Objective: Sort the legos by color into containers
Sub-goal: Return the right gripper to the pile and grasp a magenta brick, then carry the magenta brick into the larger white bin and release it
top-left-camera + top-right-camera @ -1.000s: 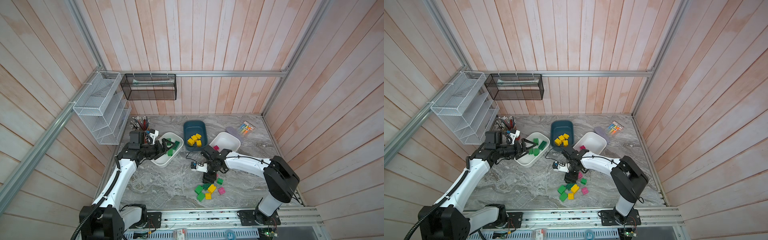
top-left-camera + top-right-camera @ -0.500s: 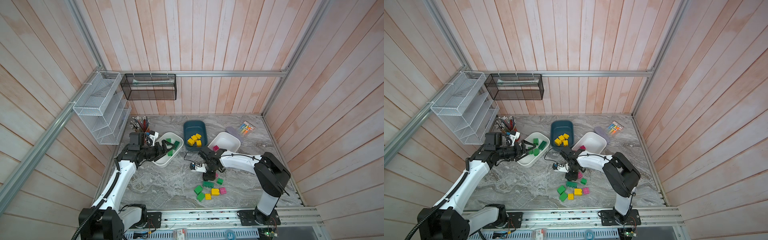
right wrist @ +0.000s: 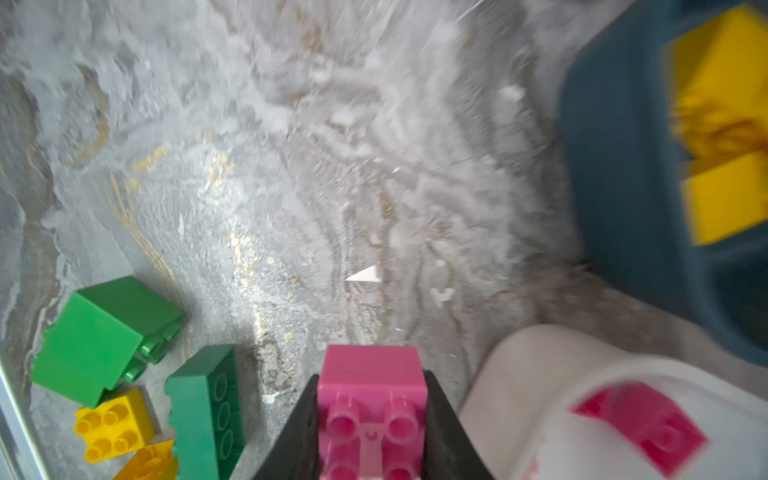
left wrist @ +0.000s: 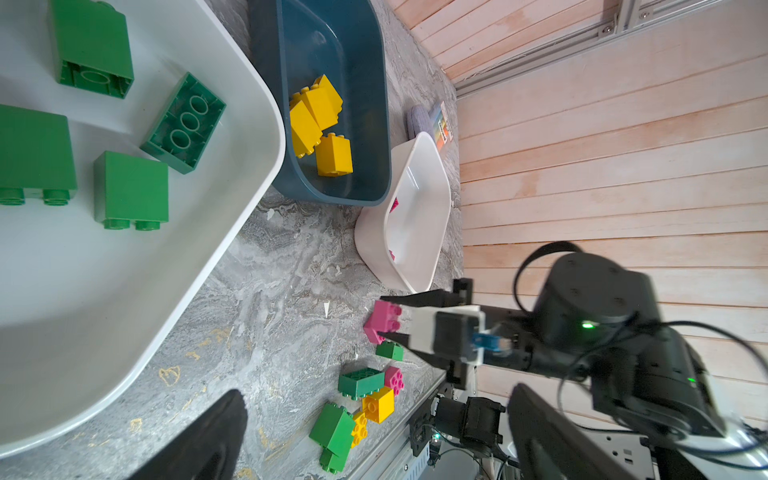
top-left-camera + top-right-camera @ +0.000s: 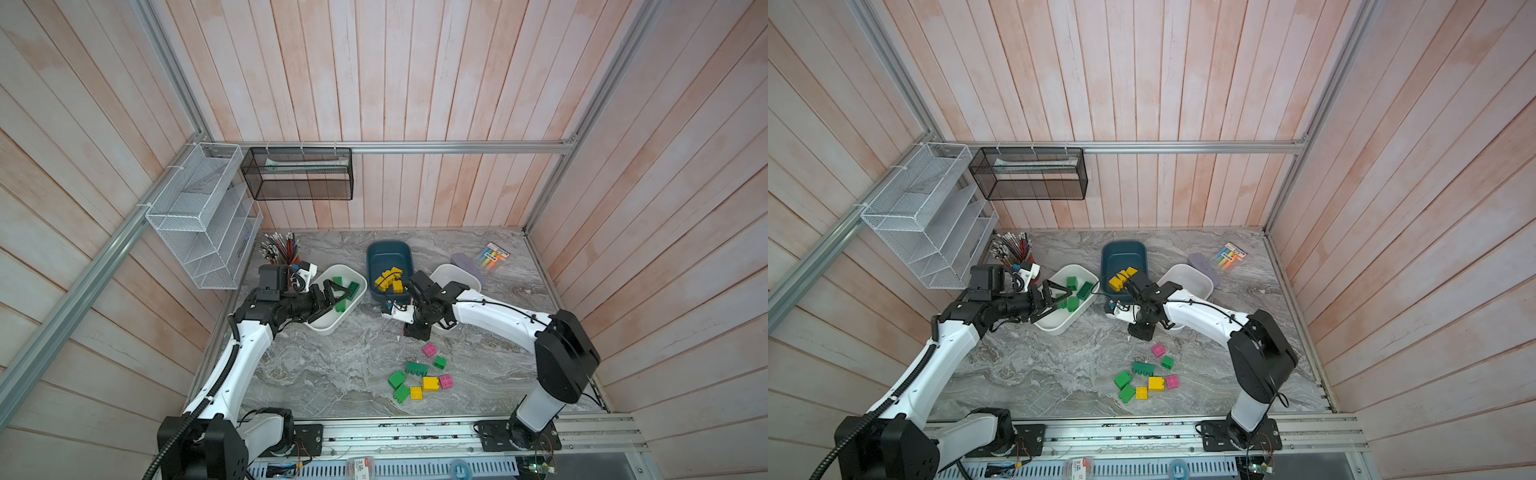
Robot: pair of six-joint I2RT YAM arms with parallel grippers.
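Note:
My right gripper [image 3: 372, 415] is shut on a pink lego [image 3: 372, 386], studs toward the wrist, held just above the table beside the white container [image 3: 540, 374], which holds another pink brick [image 3: 640, 428]. In both top views this gripper [image 5: 417, 331] [image 5: 1140, 331] hides the held brick. The left wrist view shows the held pink lego [image 4: 386, 313] between its fingers. My left gripper [image 5: 334, 291] [image 4: 376, 392] stands open and empty over the white container [image 5: 328, 328] of green bricks. The teal container [image 5: 388, 253] holds yellow bricks. Several loose legos [image 5: 415, 380] lie near the front.
A red pencil cup [image 5: 282, 253] stands behind my left arm. A white wire rack [image 5: 199, 220] and a black mesh basket [image 5: 297, 174] hang on the walls. A highlighter pack [image 5: 492, 255] and a lilac case [image 5: 467, 264] lie at the back right.
My right gripper has shut on the pink lego and moved back from the pile toward the containers. The left arm has barely moved.

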